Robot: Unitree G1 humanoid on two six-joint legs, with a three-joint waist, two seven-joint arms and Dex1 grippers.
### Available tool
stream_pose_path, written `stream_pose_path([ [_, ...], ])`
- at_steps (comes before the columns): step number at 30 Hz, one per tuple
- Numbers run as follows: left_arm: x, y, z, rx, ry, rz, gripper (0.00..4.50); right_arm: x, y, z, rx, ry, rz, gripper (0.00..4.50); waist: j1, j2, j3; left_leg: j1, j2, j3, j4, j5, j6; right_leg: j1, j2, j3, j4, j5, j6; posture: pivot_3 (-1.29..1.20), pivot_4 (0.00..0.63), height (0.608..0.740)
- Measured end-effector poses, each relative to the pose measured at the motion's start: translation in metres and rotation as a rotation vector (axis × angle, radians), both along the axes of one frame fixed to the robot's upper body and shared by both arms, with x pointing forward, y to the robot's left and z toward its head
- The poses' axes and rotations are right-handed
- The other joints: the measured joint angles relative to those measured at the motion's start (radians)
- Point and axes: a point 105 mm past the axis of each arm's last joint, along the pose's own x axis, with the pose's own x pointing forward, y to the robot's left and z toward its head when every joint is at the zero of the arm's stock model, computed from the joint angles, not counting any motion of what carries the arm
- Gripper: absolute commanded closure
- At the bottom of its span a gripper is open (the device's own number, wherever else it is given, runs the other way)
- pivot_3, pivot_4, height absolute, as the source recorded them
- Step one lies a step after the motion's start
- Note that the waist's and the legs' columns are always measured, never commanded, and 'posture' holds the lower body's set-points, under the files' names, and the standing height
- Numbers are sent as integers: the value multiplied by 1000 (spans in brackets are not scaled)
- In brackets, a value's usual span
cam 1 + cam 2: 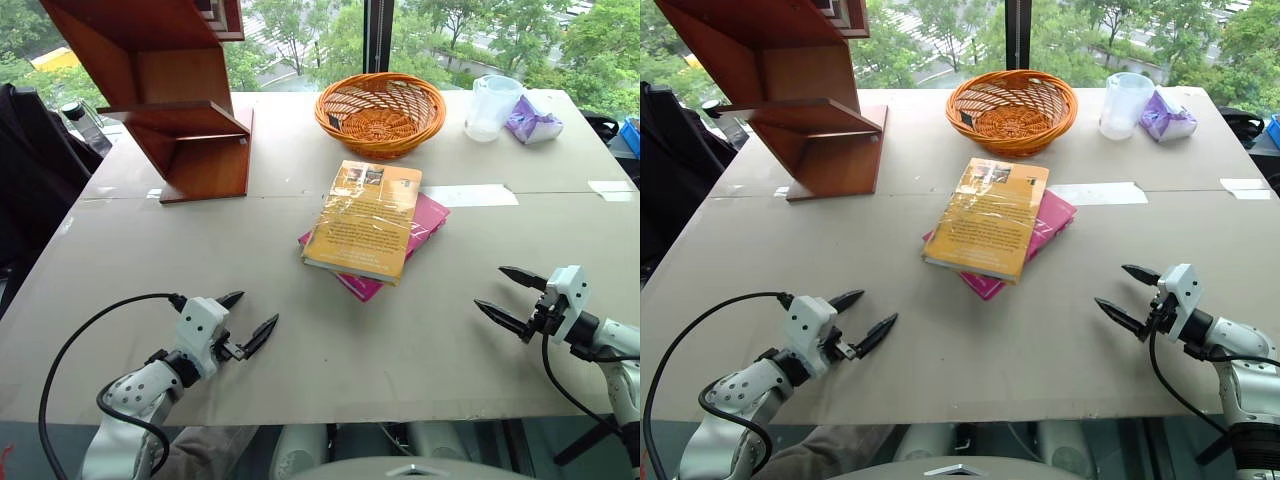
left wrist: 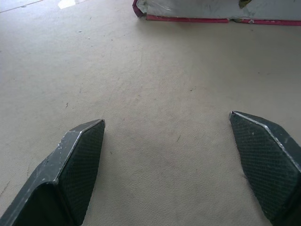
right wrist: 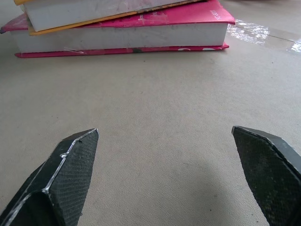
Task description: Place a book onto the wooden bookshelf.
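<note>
Lying atop the magenta book [image 1: 425, 225] is the book [image 1: 365, 218]; left gripper [image 1: 250, 318] and right gripper [image 1: 510, 296] are hovering, fingers spread wide.

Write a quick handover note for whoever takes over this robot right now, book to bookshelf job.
Left gripper: open, empty, over the table near its front edge.
Right gripper: open, empty, over the table's front right.
Book: mid-table, lying flat on a pink book, not yet touched.
Bookshelf: far left of the table, with no book on the boards in view.
Done: nothing yet.
Left: grasp the book, lift it off the pink one, place it on the bookshelf.
</note>
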Motion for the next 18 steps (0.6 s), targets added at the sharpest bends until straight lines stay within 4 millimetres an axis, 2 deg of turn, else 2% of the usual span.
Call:
stream_pose_path([
  [18, 4, 0, 4, -13, 8, -31, 169, 6, -1, 2, -3, -8, -8, 0, 2, -3, 2, 0, -1, 0, 0, 0, 0, 0, 1, 0, 0, 0, 0, 0, 150, 739],
])
